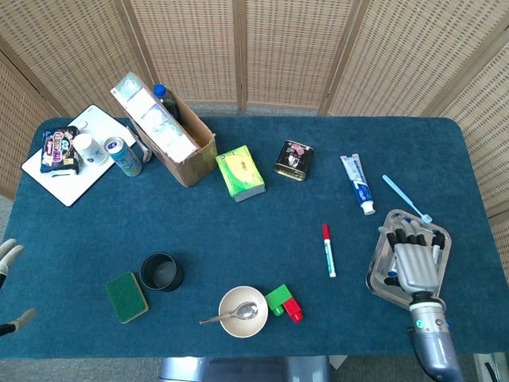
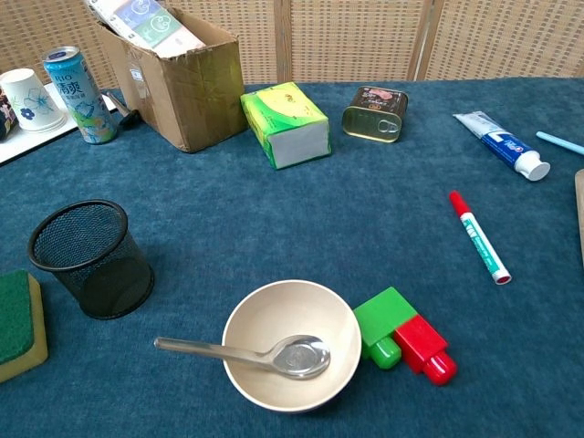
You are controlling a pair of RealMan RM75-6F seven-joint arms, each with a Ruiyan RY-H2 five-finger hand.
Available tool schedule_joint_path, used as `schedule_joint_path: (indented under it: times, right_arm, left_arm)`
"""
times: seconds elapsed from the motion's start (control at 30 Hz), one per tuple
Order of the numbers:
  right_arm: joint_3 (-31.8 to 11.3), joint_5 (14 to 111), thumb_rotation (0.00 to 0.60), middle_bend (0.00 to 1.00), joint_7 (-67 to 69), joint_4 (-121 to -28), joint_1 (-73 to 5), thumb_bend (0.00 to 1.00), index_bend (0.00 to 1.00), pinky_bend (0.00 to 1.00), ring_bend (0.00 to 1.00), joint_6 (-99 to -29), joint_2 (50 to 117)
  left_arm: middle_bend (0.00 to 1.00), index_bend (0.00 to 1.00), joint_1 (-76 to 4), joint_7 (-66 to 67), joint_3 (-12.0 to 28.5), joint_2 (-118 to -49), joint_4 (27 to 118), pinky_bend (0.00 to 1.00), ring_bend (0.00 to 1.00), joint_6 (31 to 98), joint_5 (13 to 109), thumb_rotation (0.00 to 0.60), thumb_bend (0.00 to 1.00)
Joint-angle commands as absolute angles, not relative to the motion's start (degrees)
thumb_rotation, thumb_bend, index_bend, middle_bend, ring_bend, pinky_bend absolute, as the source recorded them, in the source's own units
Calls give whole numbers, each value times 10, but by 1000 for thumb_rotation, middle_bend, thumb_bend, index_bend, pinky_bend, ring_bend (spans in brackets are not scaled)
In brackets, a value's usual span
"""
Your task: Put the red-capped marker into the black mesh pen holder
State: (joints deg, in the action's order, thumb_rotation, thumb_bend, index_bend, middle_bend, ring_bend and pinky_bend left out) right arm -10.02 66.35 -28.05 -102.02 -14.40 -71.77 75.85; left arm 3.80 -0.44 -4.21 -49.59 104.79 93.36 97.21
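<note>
From the head view, the slim red-capped marker (image 1: 328,250) lies flat on the blue felt worktop (image 1: 238,231), left of the right hand (image 1: 415,263), which hovers with fingers spread, empty, over a shiny metal tray (image 1: 380,274). The left hand (image 1: 9,259) barely shows at the edge; I cannot tell its state. From the chest view, the round black mesh pen holder (image 2: 89,258) stands upright, well apart from the marker.

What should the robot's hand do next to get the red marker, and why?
Probably slide the right hand sideways toward the red-capped marker. The hand hangs open over the metal tray, holding nothing, while the marker lies flat on the cloth beside that tray, far from the black mesh pen holder.
</note>
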Motion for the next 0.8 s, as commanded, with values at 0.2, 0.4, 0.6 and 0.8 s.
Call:
schedule_joint_path:
  times: [0.2, 0.4, 0.6, 0.8]
  right_arm:
    - [-113, 620, 600, 0, -353, -1040, -182, 0, 198, 6, 0, -724, 814]
    - [-117, 591, 600, 0, -415, -1074, -200, 0, 198, 7, 0, -757, 855]
    - [-118, 572, 600, 0, -461, -1087, -223, 0, 197, 7, 0, -778, 900]
    - [-105, 563, 600, 0, -473, -1062, -241, 0, 193, 6, 0, -773, 940]
  left_arm:
    - [0, 0, 37, -4, -42, -495, 1048, 113, 0, 930, 968, 600, 62]
    - [0, 0, 38, -2, -42, -496, 1048, 113, 0, 931, 969, 600, 61]
    - [0, 0, 37, -1, -42, -497, 1048, 114, 0, 929, 969, 600, 61]
    - [0, 0, 37, -4, -41, -496, 1047, 114, 0, 930, 966, 600, 62]
